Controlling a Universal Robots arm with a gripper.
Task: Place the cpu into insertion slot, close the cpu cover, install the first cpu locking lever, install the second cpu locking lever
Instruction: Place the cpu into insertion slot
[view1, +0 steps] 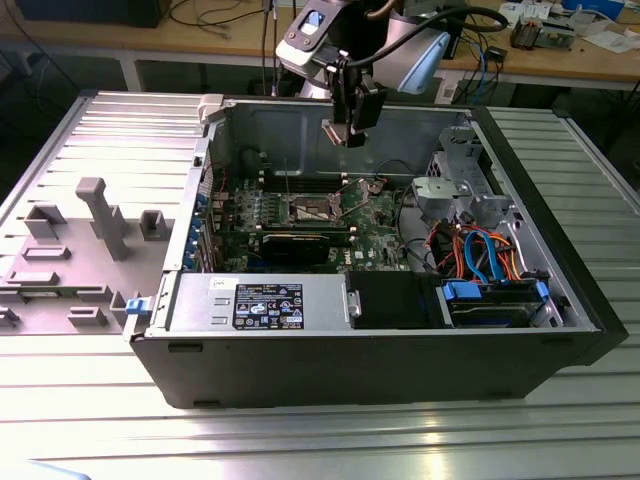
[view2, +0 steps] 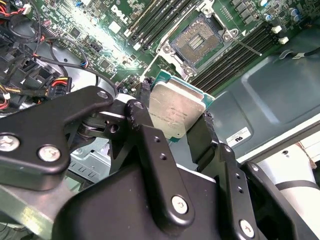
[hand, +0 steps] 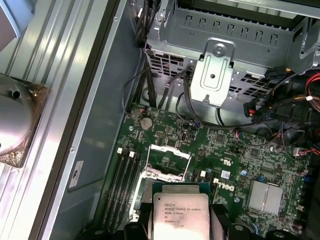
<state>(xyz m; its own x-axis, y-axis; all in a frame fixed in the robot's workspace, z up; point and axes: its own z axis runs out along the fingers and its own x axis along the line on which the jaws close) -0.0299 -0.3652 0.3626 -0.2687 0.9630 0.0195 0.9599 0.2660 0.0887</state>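
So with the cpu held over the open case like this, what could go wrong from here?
The gripper pinches the cpu by two edges only, so it might slip or tilt and drop. In the second wrist view the insertion slot lies open, apart from the chip; a skewed descent could damage its contacts.

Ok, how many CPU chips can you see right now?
1: the cpu, clamped in the gripper above the motherboard. The insertion slot sits empty, so none hides there.
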